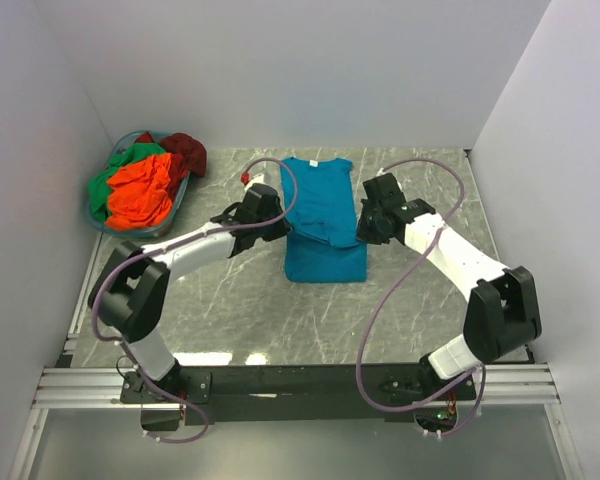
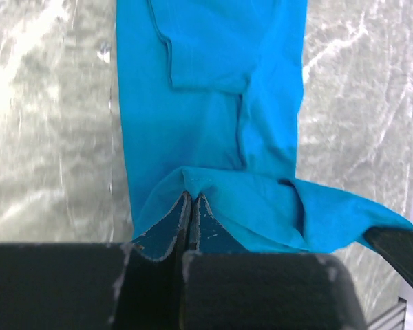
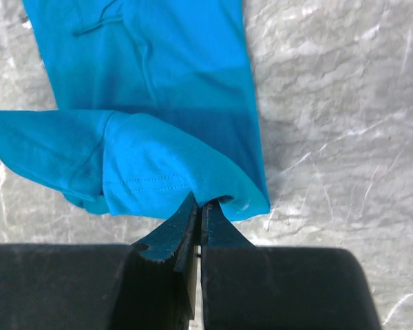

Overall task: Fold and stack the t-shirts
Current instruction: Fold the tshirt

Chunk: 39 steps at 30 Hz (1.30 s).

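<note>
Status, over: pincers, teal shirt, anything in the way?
Left pincer shut on teal t-shirt hem corner. Right pincer shut on the other corner. Hem held over shirt body. Nothing blocking; other t-shirts heaped in basket, far left.

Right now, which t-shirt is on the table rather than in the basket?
The teal-blue t-shirt, pinched by the left claw and right claw; the orange, green and dark red ones lie crumpled in the basket.

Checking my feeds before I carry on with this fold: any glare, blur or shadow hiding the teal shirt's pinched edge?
Left wrist: glare washes out the table at left, slightly smeared; teal shirt sharp. Right wrist: crisp, a shadow band under the lifted hem. Top: even light, pale reflections along the table's near edge.
</note>
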Tool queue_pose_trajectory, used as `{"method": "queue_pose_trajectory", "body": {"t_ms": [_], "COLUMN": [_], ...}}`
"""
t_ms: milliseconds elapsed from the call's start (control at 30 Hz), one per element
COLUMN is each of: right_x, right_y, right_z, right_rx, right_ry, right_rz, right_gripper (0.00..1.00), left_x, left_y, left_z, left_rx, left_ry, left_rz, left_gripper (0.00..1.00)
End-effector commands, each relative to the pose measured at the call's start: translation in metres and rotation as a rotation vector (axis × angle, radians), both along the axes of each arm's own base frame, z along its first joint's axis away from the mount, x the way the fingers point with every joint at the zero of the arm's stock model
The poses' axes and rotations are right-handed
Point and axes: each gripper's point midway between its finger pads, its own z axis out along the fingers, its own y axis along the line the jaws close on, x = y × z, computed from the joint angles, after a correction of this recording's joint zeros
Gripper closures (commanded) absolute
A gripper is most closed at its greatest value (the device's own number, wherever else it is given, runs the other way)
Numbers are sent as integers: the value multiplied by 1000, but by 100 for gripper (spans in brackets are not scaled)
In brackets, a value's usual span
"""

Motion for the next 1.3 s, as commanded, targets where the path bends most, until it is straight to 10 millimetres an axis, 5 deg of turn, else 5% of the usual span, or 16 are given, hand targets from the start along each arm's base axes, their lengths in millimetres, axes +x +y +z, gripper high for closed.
{"method": "queue_pose_trajectory", "body": {"t_ms": [0, 533, 1033, 1233, 1267], "right_x": [28, 80, 104, 103, 104], "right_y": [2, -1, 9, 10, 10], "right_z": [16, -10, -27, -30, -30], "right_rx": [8, -19, -4, -6, -3], "right_ry": [-65, -43, -20, -9, -8], "right_rz": [5, -12, 12, 20, 22], "right_gripper": [100, 100, 100, 100, 100], "left_x": [21, 71, 88, 85, 85], "left_y": [-14, -8, -3, -3, -3], "left_z": [21, -4, -8, -2, 2], "left_rx": [-31, 16, 46, 26, 20], "left_ry": [-64, -58, -108, -105, -116], "left_rz": [-53, 29, 69, 80, 74], "left_gripper": [100, 100, 97, 58, 36]}}
